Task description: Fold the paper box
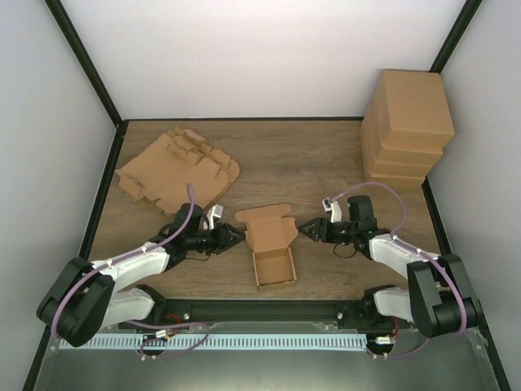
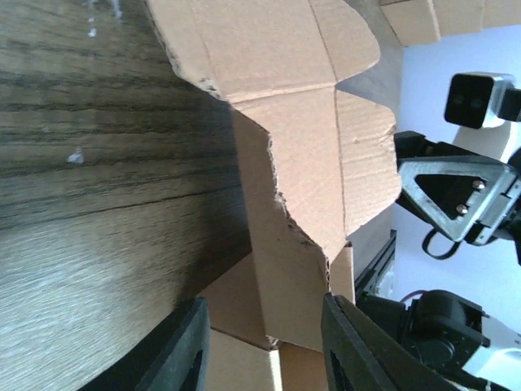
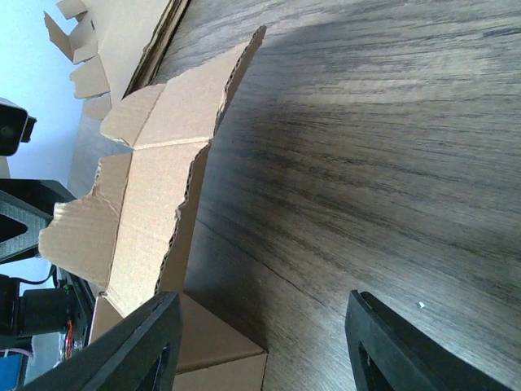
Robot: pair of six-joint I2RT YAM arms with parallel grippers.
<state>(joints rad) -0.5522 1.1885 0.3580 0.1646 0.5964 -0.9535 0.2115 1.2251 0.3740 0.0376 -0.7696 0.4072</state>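
The paper box (image 1: 269,244) stands on the wooden counter (image 1: 309,163) a little to the 6 o'clock side of the middle, between the two arms. Its square tray part is toward 6 o'clock and is open at the top. The lid with its side flaps rises from the tray edge at the 12 o'clock side and is not closed.

The left end effector (image 1: 236,238) lies low at 9 o'clock of the box, just beside the lid's left flap. In the left wrist view its two black fingers (image 2: 183,350) are apart and the brown cardboard of the box (image 2: 309,163) fills the space ahead of them. I cannot tell if a finger touches the cardboard, but they do not clamp it.

The right end effector (image 1: 303,230) is at 3 o'clock of the box, near it and pointing at the lid. In the right wrist view its fingers (image 3: 383,342) are wide apart, with bare counter (image 3: 366,147) and a corner of the box's tray in the gap, the tray corner beside the left finger.

A pile of flat unfolded cardboard sheets (image 1: 175,171) lies at 10 o'clock of the counter. A stack of closed boxes (image 1: 407,130) stands at 2 o'clock, in the far right corner, well apart from both arms.
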